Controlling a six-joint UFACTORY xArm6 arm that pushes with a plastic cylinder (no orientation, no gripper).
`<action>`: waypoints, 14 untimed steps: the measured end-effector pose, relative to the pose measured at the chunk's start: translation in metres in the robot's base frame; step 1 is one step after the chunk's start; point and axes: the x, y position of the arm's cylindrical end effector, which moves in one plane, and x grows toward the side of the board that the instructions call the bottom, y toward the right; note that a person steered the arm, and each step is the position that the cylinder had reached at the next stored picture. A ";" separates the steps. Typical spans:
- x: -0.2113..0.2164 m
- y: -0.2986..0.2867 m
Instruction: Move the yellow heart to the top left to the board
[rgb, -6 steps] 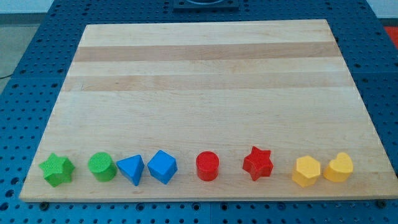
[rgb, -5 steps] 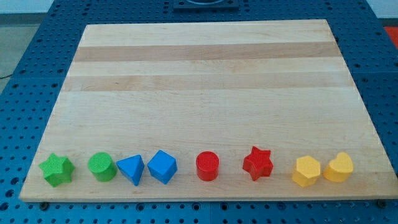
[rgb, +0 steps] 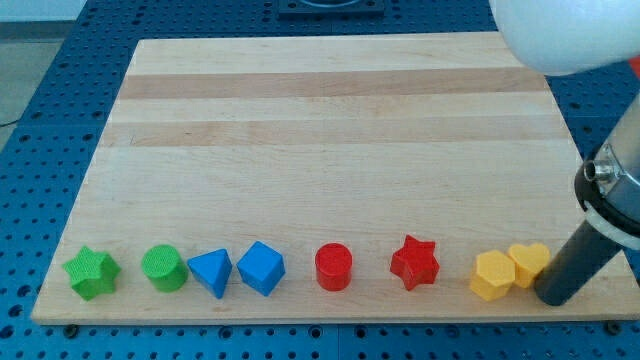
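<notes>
The yellow heart (rgb: 530, 263) lies near the board's bottom right, touching the yellow hexagon (rgb: 493, 275) on its left. My tip (rgb: 552, 298) stands on the board just right of and below the heart, against its right side. The dark rod rises from it toward the view's right edge, under the white arm. The board's top left corner (rgb: 150, 50) is far across the wooden board.
Along the bottom edge, from the view's left: green star (rgb: 91, 273), green cylinder (rgb: 163, 268), blue triangle (rgb: 211, 272), blue cube (rgb: 261, 267), red cylinder (rgb: 334, 267), red star (rgb: 415, 262). The white arm body (rgb: 560, 35) covers the top right corner.
The arm has come into view from the right and its tip has landed beside the yellow heart. The heart has shifted left, against the yellow hexagon.
</notes>
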 end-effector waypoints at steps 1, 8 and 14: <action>-0.025 -0.009; -0.232 -0.174; -0.207 -0.323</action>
